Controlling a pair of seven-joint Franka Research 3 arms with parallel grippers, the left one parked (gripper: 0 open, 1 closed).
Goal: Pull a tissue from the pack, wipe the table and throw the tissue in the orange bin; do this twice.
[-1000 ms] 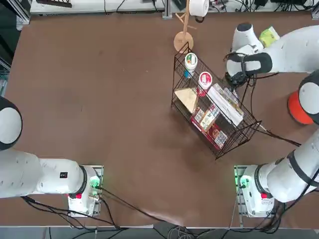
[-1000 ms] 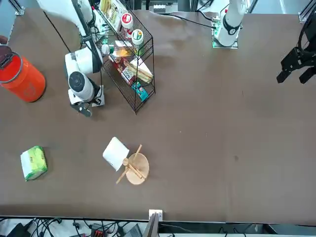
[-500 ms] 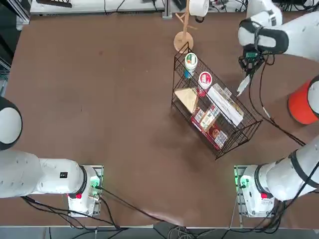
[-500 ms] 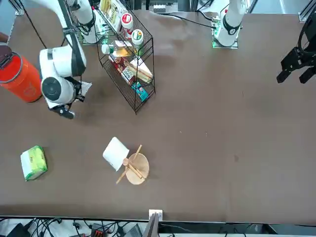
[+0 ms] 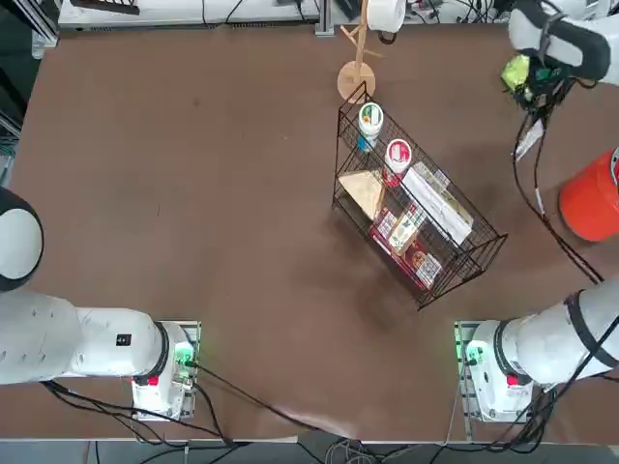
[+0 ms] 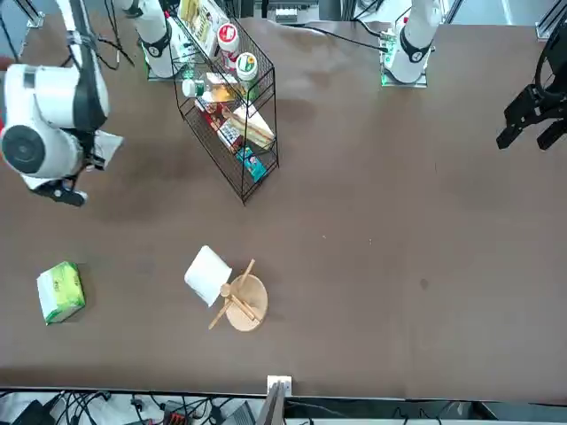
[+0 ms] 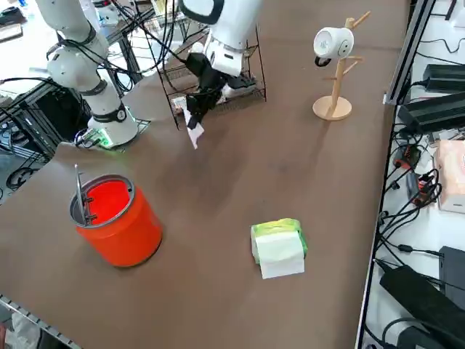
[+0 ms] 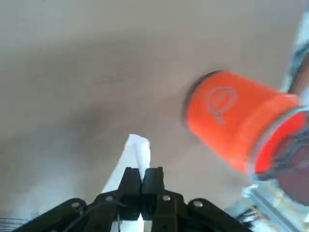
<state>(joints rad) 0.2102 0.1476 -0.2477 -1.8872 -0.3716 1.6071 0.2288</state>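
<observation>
Right gripper [image 8: 144,175] clenched on a tissue [image 8: 130,159].
I see the orange bin [image 8: 231,113] to its right, robot side; the green-white pack [image 7: 280,247] on the counter [image 7: 218,291] beyond it; the wire basket [image 5: 418,208] to its left.
</observation>
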